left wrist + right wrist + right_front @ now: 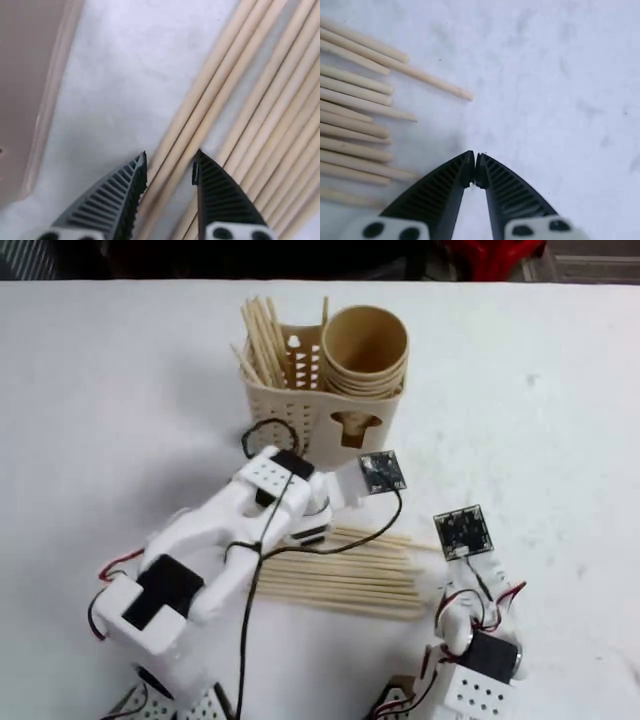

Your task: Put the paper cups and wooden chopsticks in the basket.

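We found the basket (pixel 390 415) crowded with upright chopsticks (pixel 265 335) and paper cups (pixel 365 350). The left arm (pixel 240 515) blocked the gap between it and the loose chopsticks (pixel 350 580). Bare surface (pixel 540 410) lay on the basket's right, and around the right tool (pixel 474 161).

Lighting findings. High view: bright, even light from above. The white table (pixel 120 390) is washed out almost to glare across the upper half of the frame, while the strip of room along the top edge is dark. A soft shadow lies under the left arm (pixel 230 530), left of centre. Left wrist view: diffuse light, with thin shadows between the chopsticks (pixel 240 100). Right wrist view: a faint grey shadow on the table just ahead of the right gripper (pixel 474 155)
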{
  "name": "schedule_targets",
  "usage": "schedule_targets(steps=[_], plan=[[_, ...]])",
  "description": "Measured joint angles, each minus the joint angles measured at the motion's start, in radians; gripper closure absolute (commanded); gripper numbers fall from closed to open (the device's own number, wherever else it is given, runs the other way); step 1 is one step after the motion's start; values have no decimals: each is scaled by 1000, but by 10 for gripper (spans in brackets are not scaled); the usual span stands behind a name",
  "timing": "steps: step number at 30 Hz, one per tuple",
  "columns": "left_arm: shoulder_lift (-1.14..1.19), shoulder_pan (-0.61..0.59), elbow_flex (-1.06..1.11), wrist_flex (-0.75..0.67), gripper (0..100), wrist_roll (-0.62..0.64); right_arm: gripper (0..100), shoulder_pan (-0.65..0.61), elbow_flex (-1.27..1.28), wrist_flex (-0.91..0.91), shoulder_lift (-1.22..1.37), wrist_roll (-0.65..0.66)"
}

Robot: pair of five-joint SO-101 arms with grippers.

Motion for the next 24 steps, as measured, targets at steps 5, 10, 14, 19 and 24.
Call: schedule_targets(steps=[5, 10, 14, 19, 24], plan=[[2, 0, -5, 3, 842, 0, 983, 0, 0, 0, 0, 0], [2, 0, -5, 5, 859, 3, 983, 0, 0, 0, 0, 0], [2, 2, -5, 20, 923, 38, 983, 0, 0, 0, 0, 0], [3, 3, -5, 57, 976, 44, 983, 2, 0, 0, 0, 0], [3, 2, -5, 123, 976, 66, 983, 2, 0, 0, 0, 0]])
